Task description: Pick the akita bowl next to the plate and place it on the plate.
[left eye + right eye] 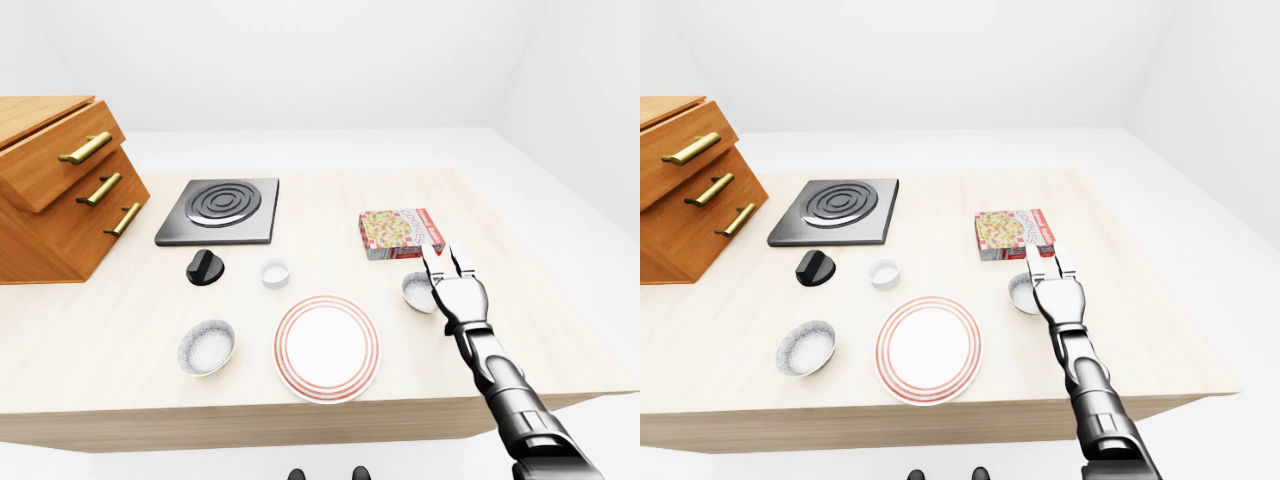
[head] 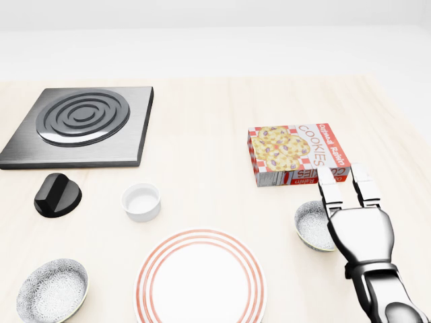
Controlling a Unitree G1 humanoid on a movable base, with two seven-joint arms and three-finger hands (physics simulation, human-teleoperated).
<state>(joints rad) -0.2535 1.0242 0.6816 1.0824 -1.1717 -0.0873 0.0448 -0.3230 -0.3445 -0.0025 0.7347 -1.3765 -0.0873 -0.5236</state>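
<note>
A white plate with red rings (image 2: 201,279) lies at the bottom middle of the head view. To its right sits a grey patterned akita bowl (image 2: 310,225). My right hand (image 2: 345,177) hovers over that bowl's right rim, palm down. Its fingers (image 2: 328,190) are stretched straight out toward the cookie box and hold nothing. A second patterned bowl (image 2: 52,289) rests at the bottom left, further from the plate. My left hand does not show in any view.
A cookies box (image 2: 298,153) lies just above the right bowl. A small white ramekin (image 2: 141,202), a black knob (image 2: 57,194) and a grey burner plate (image 2: 81,124) stand to the left. Wooden drawers (image 1: 50,190) occupy the table's far left.
</note>
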